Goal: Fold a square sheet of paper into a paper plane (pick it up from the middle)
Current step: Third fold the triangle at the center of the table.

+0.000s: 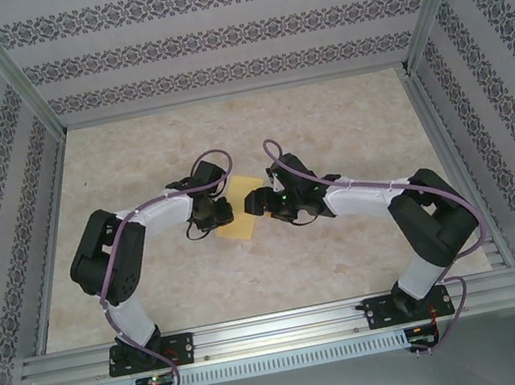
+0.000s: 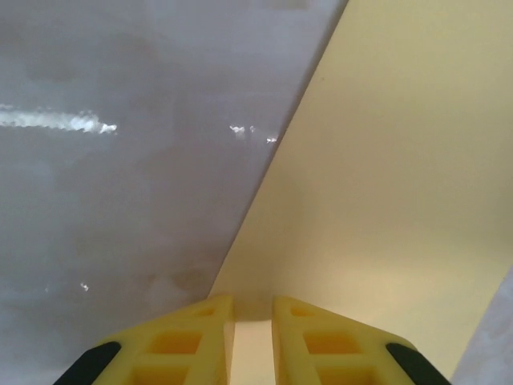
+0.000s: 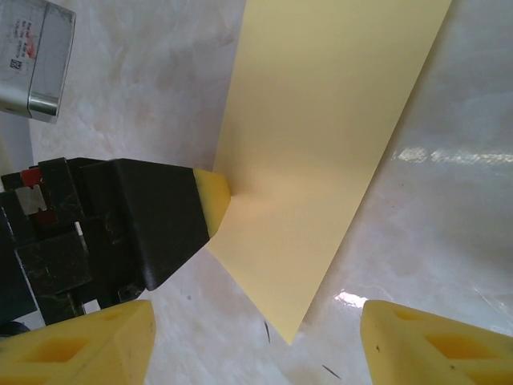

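The square sheet of paper [image 1: 242,220] is plain yellow and lies flat on the beige tabletop between my two grippers. My left gripper [image 1: 211,213] sits at its left edge. In the left wrist view its yellow fingers [image 2: 200,329] stand low over the sheet [image 2: 385,176], a narrow gap between them, with the paper's edge running into that gap. My right gripper [image 1: 265,201] is at the sheet's right side. Its fingers [image 3: 104,337] are wide apart and open, and the near corner of the paper [image 3: 313,184] points between them. One left fingertip [image 3: 212,195] touches the paper's edge.
The mottled beige table [image 1: 344,117] stretches bare behind and beside the arms. Patterned walls [image 1: 209,31] with aluminium posts enclose it. An aluminium rail [image 1: 281,328] runs along the near edge. A silver box [image 3: 36,56] on the left arm hangs above the table.
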